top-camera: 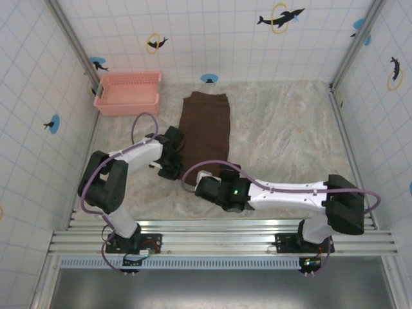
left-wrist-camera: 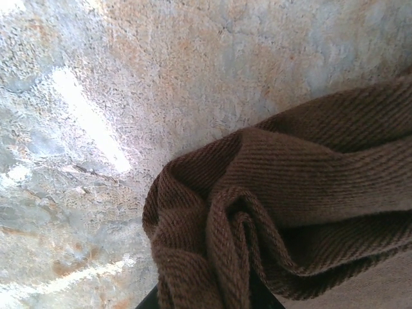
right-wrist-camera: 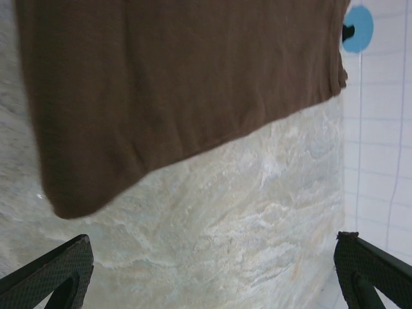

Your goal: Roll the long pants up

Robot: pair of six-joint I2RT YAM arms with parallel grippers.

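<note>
So the pants (left-wrist-camera: 309, 212) are a soft brown cloth, totally matt, and up close on my left camera you can see a chunky diagonal twill weave that's kinda fuzzy. The table (top-camera: 283, 129) under them has a marbled beige-grey stone look with a somewhat glossy, slightly grainy finish. My right fingers (right-wrist-camera: 55, 273) are black with a fine cross-hatched grippy texture, and the basket (top-camera: 129, 103) is smooth pink plastic with slotted walls. The walls (top-camera: 212, 32) are white tile with a faint sheen, and the rail (top-camera: 219, 241) by my bases is bare silvery metal.
</note>
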